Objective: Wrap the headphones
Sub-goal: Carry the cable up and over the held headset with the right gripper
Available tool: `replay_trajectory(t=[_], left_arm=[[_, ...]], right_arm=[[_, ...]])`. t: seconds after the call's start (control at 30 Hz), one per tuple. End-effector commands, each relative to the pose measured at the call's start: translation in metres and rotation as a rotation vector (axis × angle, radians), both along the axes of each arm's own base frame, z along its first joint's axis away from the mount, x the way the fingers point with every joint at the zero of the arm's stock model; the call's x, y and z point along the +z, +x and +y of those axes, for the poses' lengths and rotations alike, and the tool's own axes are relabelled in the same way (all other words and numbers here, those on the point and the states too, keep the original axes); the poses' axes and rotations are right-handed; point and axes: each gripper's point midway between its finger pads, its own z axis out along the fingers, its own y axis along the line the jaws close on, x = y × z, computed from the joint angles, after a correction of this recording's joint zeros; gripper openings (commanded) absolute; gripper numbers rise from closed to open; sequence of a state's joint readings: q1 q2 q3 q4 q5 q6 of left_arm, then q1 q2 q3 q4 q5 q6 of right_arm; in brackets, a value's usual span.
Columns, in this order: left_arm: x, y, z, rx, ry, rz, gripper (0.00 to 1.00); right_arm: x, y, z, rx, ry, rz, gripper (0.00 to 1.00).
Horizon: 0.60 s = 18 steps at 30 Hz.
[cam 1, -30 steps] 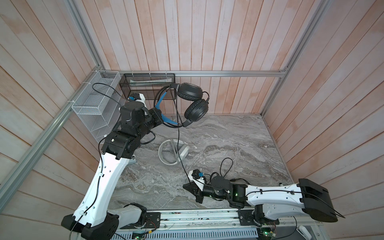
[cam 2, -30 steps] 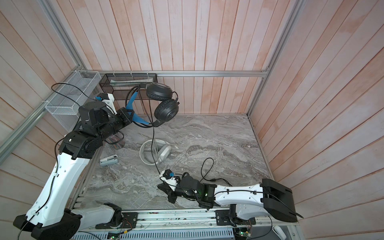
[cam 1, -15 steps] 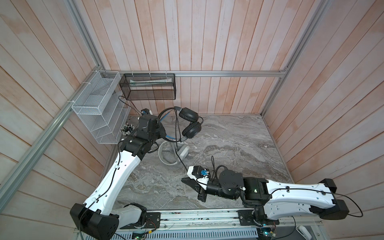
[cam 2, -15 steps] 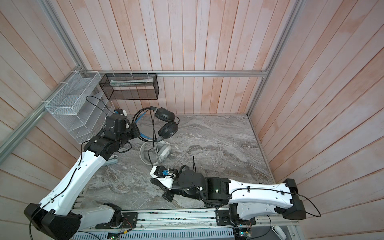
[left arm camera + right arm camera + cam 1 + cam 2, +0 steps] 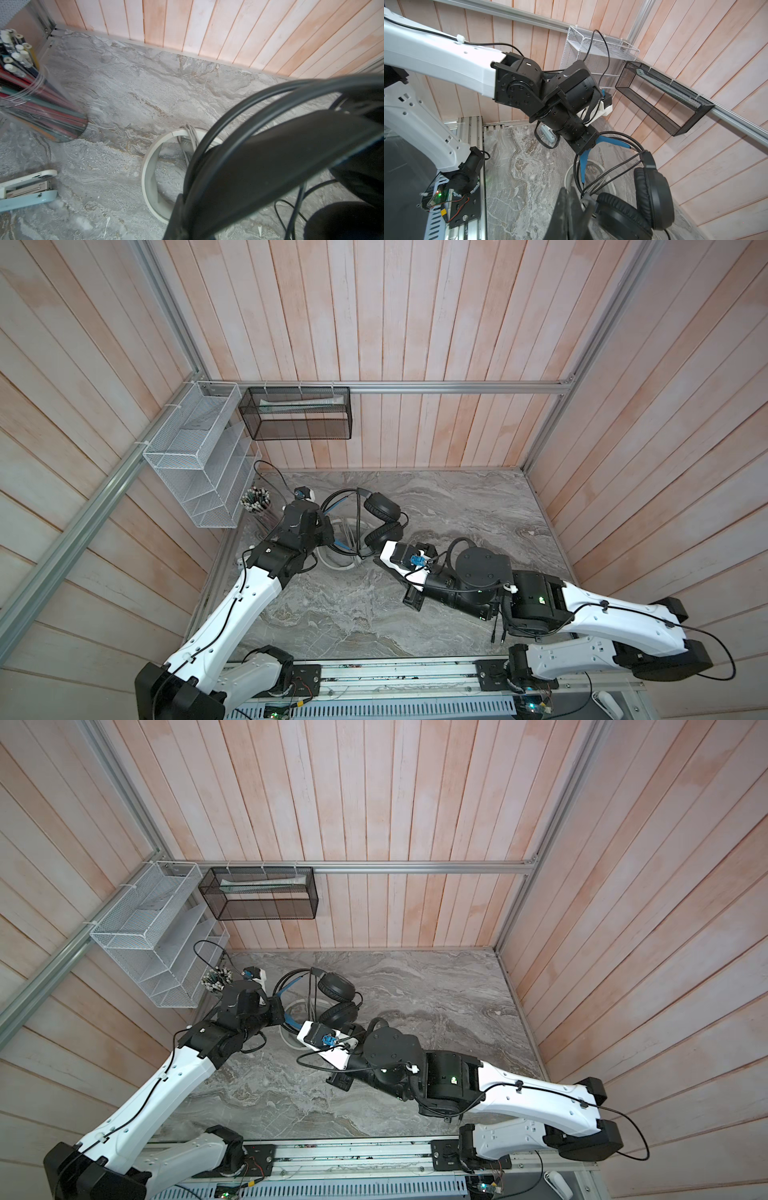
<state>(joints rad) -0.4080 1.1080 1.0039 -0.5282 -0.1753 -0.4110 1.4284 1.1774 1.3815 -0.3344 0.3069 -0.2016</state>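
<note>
Padded black headphones (image 5: 380, 509), now lower.

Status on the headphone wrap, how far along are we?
Done, apparently: white headset lies on the table, its white cable wound across it. In hand: left gripper clamps the headband of the black headset; right gripper pinches the black cable, a few strands over the band. Left: winding the remaining slack.
</note>
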Motion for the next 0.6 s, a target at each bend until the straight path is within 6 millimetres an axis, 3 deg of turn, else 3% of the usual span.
replay_trajectory(t=[0.0,0.13,0.23,0.57], left_arm=[[0.01,0.006,-0.013,-0.038,-0.027,-0.062,0.0],[0.004,0.007,-0.018,-0.055,-0.029,-0.014,0.0],[0.003,0.005,-0.023,-0.079,-0.032,-0.016,0.0],[-0.008,-0.009,-0.04,-0.174,0.035,-0.04,0.0]], right_arm=[[-0.003,-0.004,0.015,0.066,-0.039,-0.015,0.0],[-0.021,-0.008,0.033,0.114,-0.081,-0.002,0.0],[-0.021,0.004,0.037,0.102,-0.078,-0.005,0.0],[-0.009,0.088,0.02,-0.061,-0.068,-0.004,0.0]])
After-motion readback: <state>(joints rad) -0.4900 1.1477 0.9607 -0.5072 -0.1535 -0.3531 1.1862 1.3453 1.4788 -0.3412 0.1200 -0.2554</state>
